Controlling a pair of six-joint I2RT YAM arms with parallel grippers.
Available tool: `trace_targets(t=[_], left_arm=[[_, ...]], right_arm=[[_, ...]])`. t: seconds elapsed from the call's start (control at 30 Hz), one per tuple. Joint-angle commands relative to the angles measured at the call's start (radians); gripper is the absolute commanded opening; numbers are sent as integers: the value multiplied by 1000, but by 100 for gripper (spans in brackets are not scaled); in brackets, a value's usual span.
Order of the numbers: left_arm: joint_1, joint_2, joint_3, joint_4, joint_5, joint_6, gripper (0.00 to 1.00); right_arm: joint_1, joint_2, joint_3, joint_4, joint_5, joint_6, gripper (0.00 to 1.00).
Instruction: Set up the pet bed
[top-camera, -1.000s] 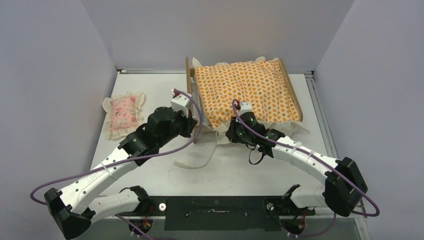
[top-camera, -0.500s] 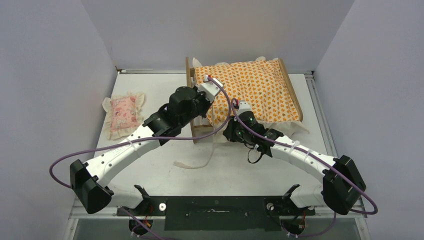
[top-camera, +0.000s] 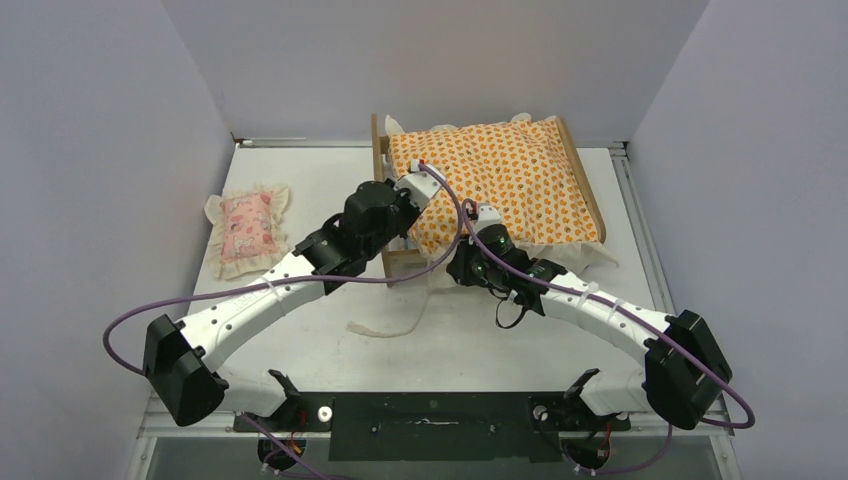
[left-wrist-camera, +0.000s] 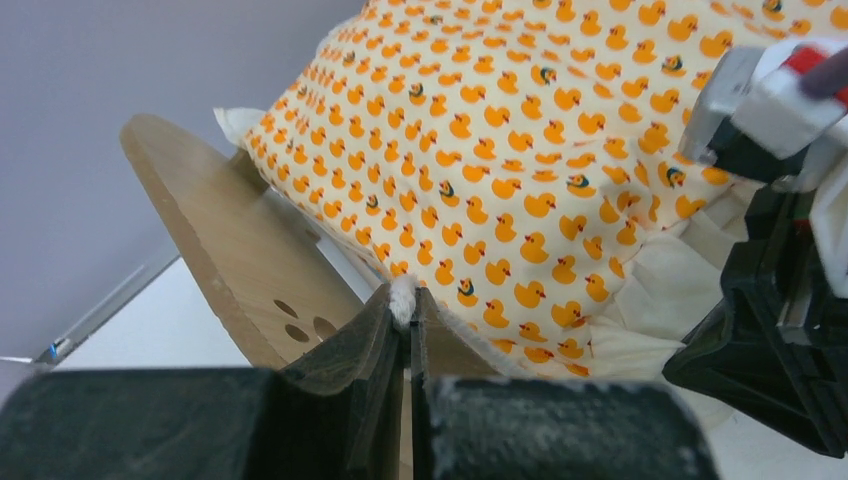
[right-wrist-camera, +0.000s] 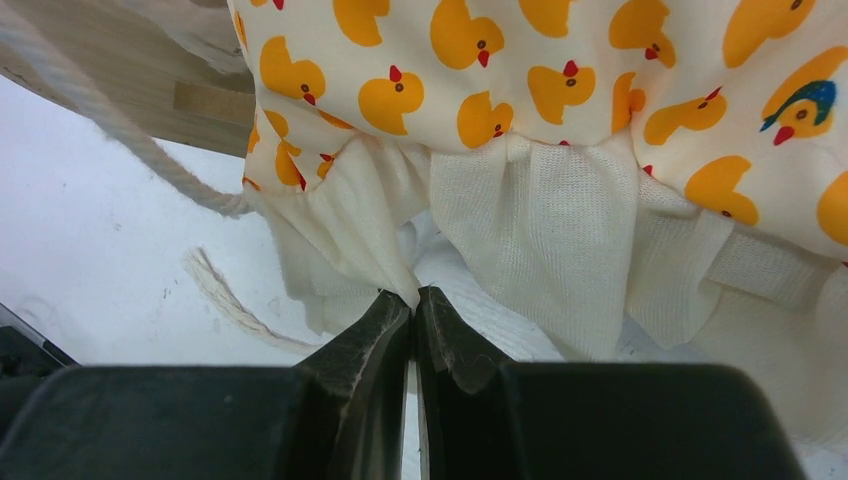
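Observation:
The pet bed (top-camera: 380, 150) stands at the back of the table, its plywood headboard (left-wrist-camera: 225, 240) on the left showing paw-print holes. An orange duck-print cushion (top-camera: 500, 180) with cream ruffles lies on it. My left gripper (top-camera: 402, 232) reaches over the headboard at the cushion's left edge. In the left wrist view it (left-wrist-camera: 405, 300) is shut on the end of a white cord (left-wrist-camera: 402, 296). At the cushion's near edge, my right gripper (top-camera: 462, 255) is shut on the cream ruffle (right-wrist-camera: 400, 250), as its own view (right-wrist-camera: 413, 298) shows.
A small pink frilled pillow (top-camera: 246, 228) lies on the table at the left. A loose white cord (top-camera: 405, 322) trails over the table in front of the bed. Grey walls close in the left, back and right sides.
My left arm swung right from beside the headboard to over the cushion's left edge, then drew back slightly. The right arm has barely moved.

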Motion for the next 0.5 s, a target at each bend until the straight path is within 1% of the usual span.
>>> trace_targets(t=[0.0,0.13,0.23,0.37,0.47], left_arm=[[9,-36,-84,73,-69,-58,0],[14,-63,-136,80,-103,-86,0],[15,-73,-145,60,-127,-90,0],[16,-90,-157,51,-216,-114,0],[16,-118,-146,75,-213,-83,0]], right_arm=[[0,-5,3,38,-8,4,9],[1,0,0,41,-11,8,9],[0,5,0,43,-15,9,9],[0,14,3,47,-17,16,9],[0,15,7,53,-16,21,9]])
